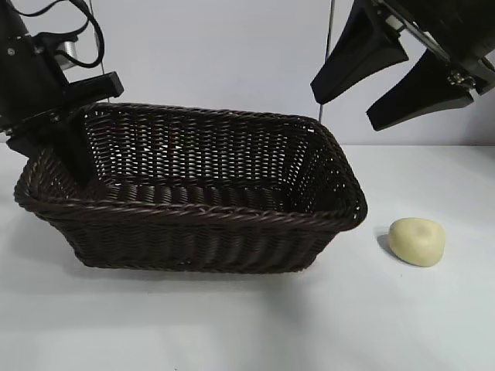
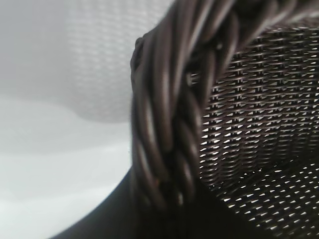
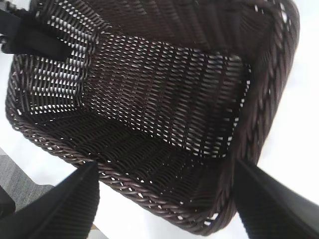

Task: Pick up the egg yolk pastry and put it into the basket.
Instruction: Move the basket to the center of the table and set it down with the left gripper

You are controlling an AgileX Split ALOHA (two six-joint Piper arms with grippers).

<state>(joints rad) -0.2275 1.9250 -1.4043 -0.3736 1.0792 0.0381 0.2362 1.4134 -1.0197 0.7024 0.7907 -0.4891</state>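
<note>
The egg yolk pastry [image 1: 418, 241] is seen untouched on the surface beside the basket [image 1: 193, 232]. The left gripper [image 1: 73, 158] is clamped on the basket's rim, while the right gripper [image 1: 396, 73] is held above, jaws spread. A descent onto the pastry appears required next.

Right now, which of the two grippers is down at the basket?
The left gripper, reaching down inside the basket at its left end wall. The right gripper hangs in the air above the basket's right end, jaws apart and empty.
</note>
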